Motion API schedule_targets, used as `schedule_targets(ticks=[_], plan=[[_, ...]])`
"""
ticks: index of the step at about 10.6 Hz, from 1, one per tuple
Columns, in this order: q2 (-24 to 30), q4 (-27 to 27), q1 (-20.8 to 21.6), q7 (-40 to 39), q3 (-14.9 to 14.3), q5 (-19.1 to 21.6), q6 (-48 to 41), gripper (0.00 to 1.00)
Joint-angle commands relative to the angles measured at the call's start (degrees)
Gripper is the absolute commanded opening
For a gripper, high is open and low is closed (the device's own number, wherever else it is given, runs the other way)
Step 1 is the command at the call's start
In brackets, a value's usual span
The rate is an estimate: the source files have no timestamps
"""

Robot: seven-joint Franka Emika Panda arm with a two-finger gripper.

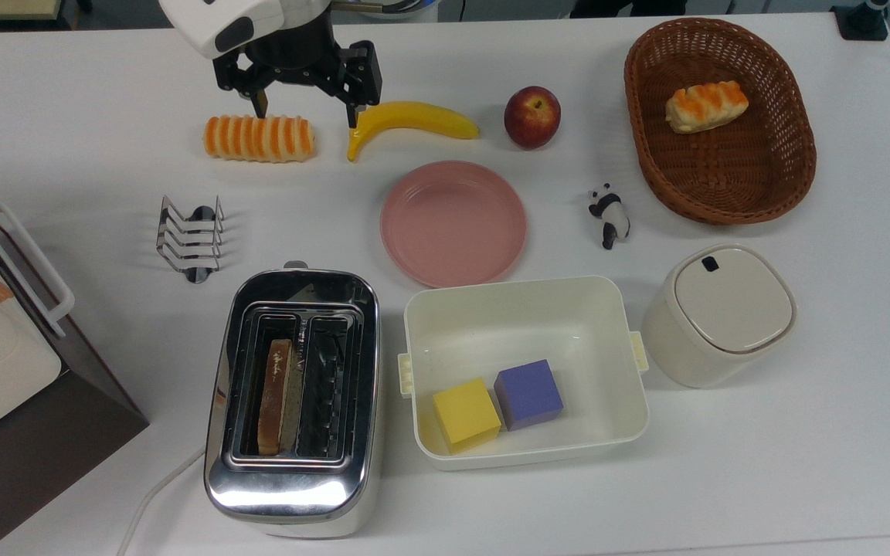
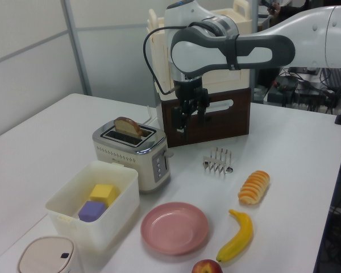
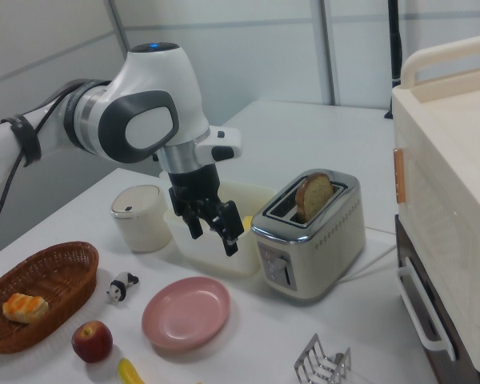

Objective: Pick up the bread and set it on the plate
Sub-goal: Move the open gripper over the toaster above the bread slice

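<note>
Speckled tan bread (image 1: 278,396), a flat slice with brown crust, stands upright in the left slot of the chrome toaster (image 1: 293,494), as we see in the top view. Our tool (image 1: 307,106) hangs spread and empty above the bench, well apart from the round pink plate (image 1: 453,222).

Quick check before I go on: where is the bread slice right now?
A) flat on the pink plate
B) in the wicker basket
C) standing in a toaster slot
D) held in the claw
C: the bread stands upright in a slot of the toaster, while the plate is bare and the claw is open.
</note>
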State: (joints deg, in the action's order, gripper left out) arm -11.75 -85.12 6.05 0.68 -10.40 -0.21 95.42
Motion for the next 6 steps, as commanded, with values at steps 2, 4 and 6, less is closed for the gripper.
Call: schedule_targets(ticks=[2,4,6], plan=[[-0.81,-0.84,-0.16,0.46,0.02,1.26,5.21,1.0],[-1.86,-0.84,-0.16,1.78,0.11,1.61,10.37,1.0],[-3.36,-0.84,-0.51,2.22,0.02,2.57,18.19,0.99]])
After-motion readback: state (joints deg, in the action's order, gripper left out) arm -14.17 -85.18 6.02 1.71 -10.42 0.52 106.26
